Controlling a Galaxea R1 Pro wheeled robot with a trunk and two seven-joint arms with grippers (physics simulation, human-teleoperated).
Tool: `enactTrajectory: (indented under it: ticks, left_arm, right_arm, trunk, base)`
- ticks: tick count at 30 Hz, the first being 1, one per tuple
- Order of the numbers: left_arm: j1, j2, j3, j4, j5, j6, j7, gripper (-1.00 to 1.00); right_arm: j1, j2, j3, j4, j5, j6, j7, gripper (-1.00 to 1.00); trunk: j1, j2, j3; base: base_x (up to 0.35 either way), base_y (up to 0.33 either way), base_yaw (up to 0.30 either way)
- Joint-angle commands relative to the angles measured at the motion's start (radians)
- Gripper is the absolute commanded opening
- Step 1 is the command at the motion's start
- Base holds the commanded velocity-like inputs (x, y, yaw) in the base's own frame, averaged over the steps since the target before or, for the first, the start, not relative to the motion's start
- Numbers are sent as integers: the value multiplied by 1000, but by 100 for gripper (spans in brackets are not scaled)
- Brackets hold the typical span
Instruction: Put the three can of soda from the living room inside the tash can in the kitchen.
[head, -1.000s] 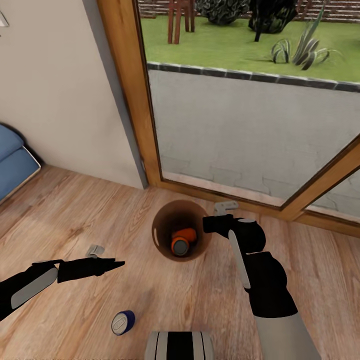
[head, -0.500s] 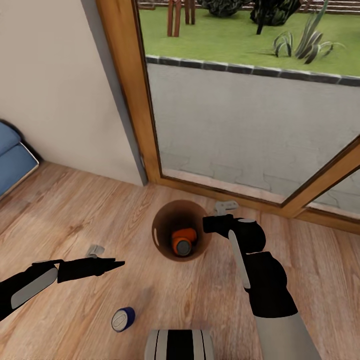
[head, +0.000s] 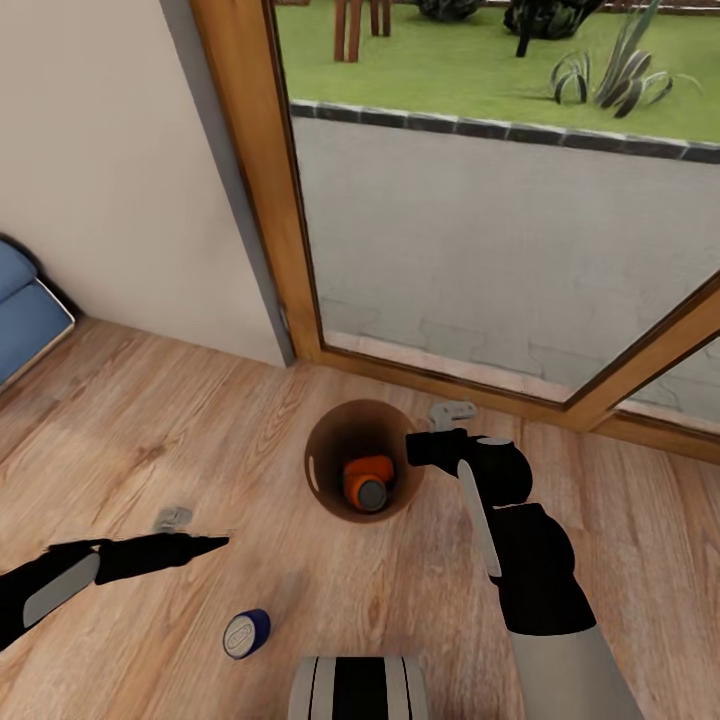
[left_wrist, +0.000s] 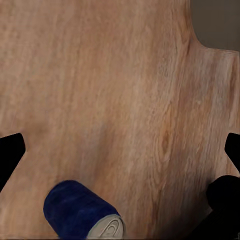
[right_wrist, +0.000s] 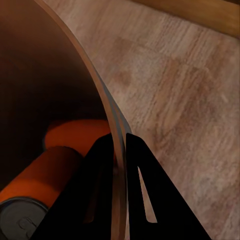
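Above the floor, left hand (head: 205, 543) hovers near blue can (head: 245, 633).

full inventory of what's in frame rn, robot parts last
trash can: 1, tan-brown rim, dark brown inside, upright on the floor by the glass door
orange soda cans: 2, inside the trash can
blue soda can: 1, on its side on the floor
wood floor: warm planks
glass door: wood frame, garden behind
sofa: blue, far left edge
left end effector: black, open above the blue soda can
right end effector: black, shut on the trash can rim
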Motion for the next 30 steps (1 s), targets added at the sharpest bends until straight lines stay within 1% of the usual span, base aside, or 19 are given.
enactTrajectory:
  ticks: [1,3,4,5,6,7,9,13,24,25,26,27,30]
  left_arm:
    - [0,-15,-1,32,-10,-12,-6,100]
    - [0,-31,-2,67,-25,-34,-26,100]
    - [0,-39,-1,82,-33,-50,-48,100]
    - [0,-44,2,97,-39,-77,-89,100]
    - [0,-45,3,103,-41,-94,-117,100]
    - [0,-46,6,112,-42,-120,-160,100]
    - [0,-47,7,115,-43,-129,-176,100]
    - [0,-49,11,117,-43,-136,-190,100]
    - [0,-50,14,117,-43,-132,-193,100]
    - [0,-56,16,111,-43,-137,-199,100]
    - [0,-55,18,106,-43,-143,-203,100]
    - [0,-54,18,100,-43,-149,-203,100]
    - [0,-53,18,96,-43,-150,-203,100]
  right_arm:
    - [0,0,0,0,-23,0,4,-100]
    - [0,0,0,0,-23,0,5,-100]
    - [0,0,0,0,-23,0,5,-100]
    - [0,0,0,0,-23,0,5,-100]
    - [0,0,0,0,-23,0,4,-100]
    - [0,0,0,0,-23,0,5,-100]
    - [0,0,0,0,-23,0,5,-100]
    - [0,0,0,0,-23,0,4,-100]
    - [0,0,0,0,-23,0,4,-100]
    - [1,2,-3,6,6,-6,-6,-100]
    - [1,2,-3,8,5,-11,-6,-100]
    - [1,2,-3,8,13,-17,-6,-100]
    - [1,1,-3,8,69,-34,-6,-100]
  trunk:
    - [0,0,0]
    - [0,0,0]
    - [0,0,0]
    - [0,0,0]
    - [0,0,0]
    - [0,0,0]
    - [0,0,0]
    - [0,0,0]
    - [0,0,0]
    - [0,0,-1]
    - [0,0,-1]
    - [0,0,-1]
    - [0,0,-1]
  base:
    - [0,0,0]
    - [0,0,0]
    - [0,0,0]
    - [0,0,0]
    - [0,0,0]
    - [0,0,0]
    - [0,0,0]
    - [0,0,0]
    - [0,0,0]
    - [0,0,0]
    - [0,0,0]
    - [0,0,0]
    - [0,0,0]
